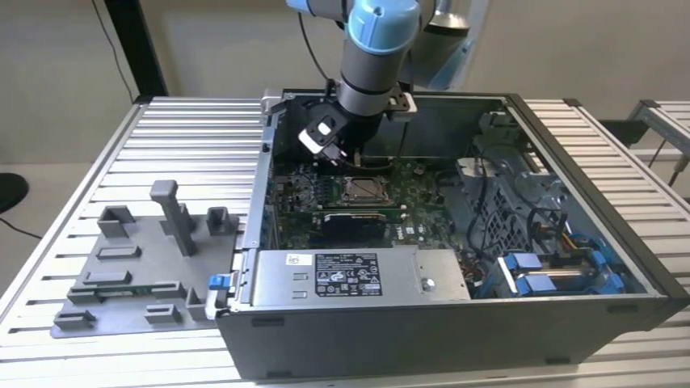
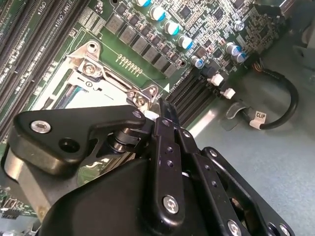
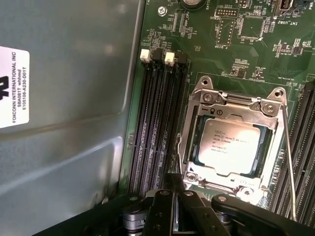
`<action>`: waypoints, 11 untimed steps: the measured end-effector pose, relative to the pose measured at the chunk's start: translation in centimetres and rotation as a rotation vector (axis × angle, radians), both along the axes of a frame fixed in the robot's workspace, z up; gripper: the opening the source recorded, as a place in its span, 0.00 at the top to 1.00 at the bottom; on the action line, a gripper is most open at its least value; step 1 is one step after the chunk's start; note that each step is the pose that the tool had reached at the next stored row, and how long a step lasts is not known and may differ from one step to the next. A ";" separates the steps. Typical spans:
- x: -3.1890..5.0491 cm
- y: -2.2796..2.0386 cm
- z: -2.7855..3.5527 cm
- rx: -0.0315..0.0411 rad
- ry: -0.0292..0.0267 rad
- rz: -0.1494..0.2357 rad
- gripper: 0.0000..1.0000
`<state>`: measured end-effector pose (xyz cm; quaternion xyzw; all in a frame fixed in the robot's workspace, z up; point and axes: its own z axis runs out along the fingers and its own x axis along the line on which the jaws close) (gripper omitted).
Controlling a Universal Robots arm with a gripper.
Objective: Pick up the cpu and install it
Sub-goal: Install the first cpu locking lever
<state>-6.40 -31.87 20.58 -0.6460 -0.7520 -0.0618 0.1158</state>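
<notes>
1. Exterior view: open case point(image 1: 431, 339) on a slatted table point(image 1: 173, 129). Grey tray point(image 1: 140, 275) of plastic blocks just beside it, toward the exterior view's left.
2. Inside the case: green board point(image 1: 431, 190), power supply point(image 1: 356, 275) along the near wall, blue brackets point(image 1: 550, 271) toward the exterior view's right.
3. Arm point(image 1: 377, 56) angled down into the case at its far wall; gripper point(image 1: 329, 149) low over the board.
4. First wrist view: cpu point(image 3: 231, 145) lying flat in the socket point(image 3: 236, 101), ringed on all sides by the metal frame. Not held.
5. Look of the cpu: small, square, with a pale silver top, fine dark print and a bright glare across the middle.
6. Thin wire lever point(image 3: 289, 157) along one side of the socket.
7. Dark memory slots point(image 3: 157, 128) with white latches point(image 3: 145, 55), set between the socket and the grey case wall point(image 3: 74, 147); white label point(image 3: 12, 86) on that wall.
8. Gripper point(image 3: 174, 181) at the frame's edge, fingers together with nothing between them, short of the cpu's top.
9. Second wrist view: black gripper point(image 2: 160, 110) linkage in front of most of the socket; one frame corner with screws still in sight.
10. Beyond the linkage: a row of blue-topped capacitors point(image 2: 172, 27), and a black cable point(image 2: 290, 98) with a white clip on the case floor.
</notes>
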 end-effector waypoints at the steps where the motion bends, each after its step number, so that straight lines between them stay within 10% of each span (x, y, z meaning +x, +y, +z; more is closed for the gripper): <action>1: 0.04 0.01 -0.02 0.0000 0.0000 0.000 1.00; 11: 0.62 0.05 -0.18 -0.0015 0.0000 0.000 1.00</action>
